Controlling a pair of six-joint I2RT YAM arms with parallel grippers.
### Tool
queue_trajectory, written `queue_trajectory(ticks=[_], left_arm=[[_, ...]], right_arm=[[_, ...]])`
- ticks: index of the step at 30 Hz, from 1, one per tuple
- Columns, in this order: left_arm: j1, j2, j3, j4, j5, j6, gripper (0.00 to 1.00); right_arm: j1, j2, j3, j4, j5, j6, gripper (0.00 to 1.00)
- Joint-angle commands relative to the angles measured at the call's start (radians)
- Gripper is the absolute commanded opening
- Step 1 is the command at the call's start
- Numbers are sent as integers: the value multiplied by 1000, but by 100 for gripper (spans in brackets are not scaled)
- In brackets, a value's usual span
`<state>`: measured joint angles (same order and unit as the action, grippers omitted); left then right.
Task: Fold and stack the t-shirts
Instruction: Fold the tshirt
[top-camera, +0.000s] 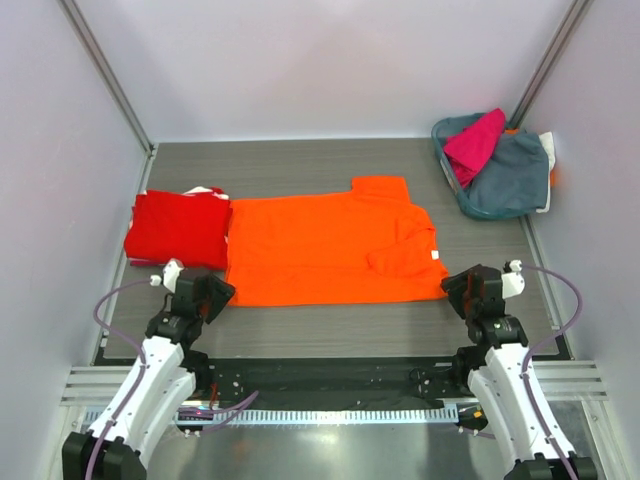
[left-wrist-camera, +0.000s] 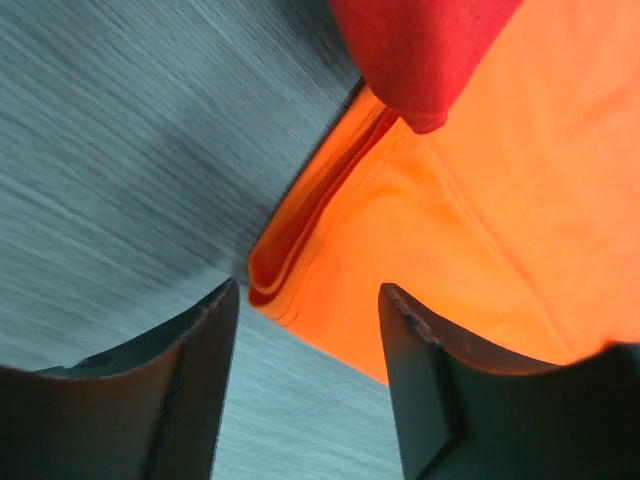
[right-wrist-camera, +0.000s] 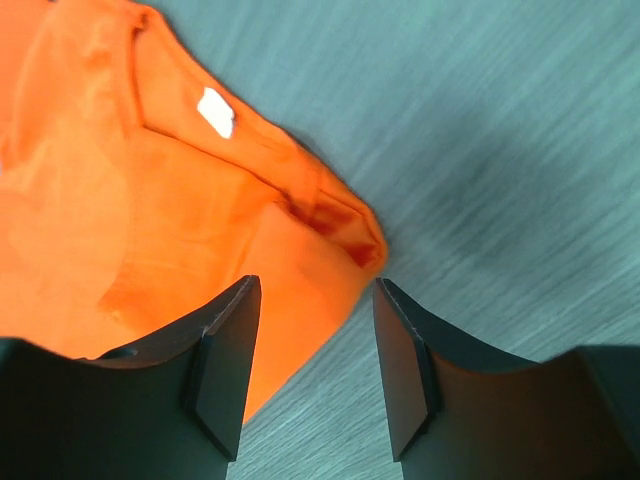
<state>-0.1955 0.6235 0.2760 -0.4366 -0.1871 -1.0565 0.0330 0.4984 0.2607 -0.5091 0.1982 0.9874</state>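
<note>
The bright orange t-shirt (top-camera: 325, 250) lies partly folded across the middle of the table. The folded red t-shirt (top-camera: 178, 228) lies at its left, overlapping its edge (left-wrist-camera: 425, 50). The magenta t-shirt (top-camera: 474, 140) hangs out of a basket at the back right. My left gripper (top-camera: 216, 294) is open and empty over the orange shirt's near left corner (left-wrist-camera: 290, 290). My right gripper (top-camera: 456, 288) is open and empty over the shirt's near right corner (right-wrist-camera: 350, 240), by its collar and white tag (right-wrist-camera: 216, 110).
A blue-grey basket (top-camera: 500, 175) holding dark cloth stands at the back right. White walls with metal rails close in both sides and the back. The table's near edge runs in front of the arm bases.
</note>
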Motion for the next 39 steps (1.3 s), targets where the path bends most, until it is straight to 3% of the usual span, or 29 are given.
queue_trajectory(ticks=[1, 7, 15, 21, 32, 39], left_arm=[[-1, -53, 99, -111, -31, 39, 62], [-1, -47, 273, -192, -25, 165, 72], [-1, 220, 492, -111, 67, 248, 72], [-2, 352, 586, -31, 52, 274, 73], [-33, 700, 787, 35, 78, 293, 72], [-68, 792, 836, 75, 72, 299, 72]], right_arm=[[-1, 26, 103, 20, 30, -119, 55], [1, 164, 238, 93, -61, -269, 55], [10, 470, 397, 228, -155, -348, 54], [31, 724, 554, 250, -186, -383, 51], [84, 1031, 704, 323, -180, -406, 46], [99, 1148, 735, 307, -168, -408, 41]])
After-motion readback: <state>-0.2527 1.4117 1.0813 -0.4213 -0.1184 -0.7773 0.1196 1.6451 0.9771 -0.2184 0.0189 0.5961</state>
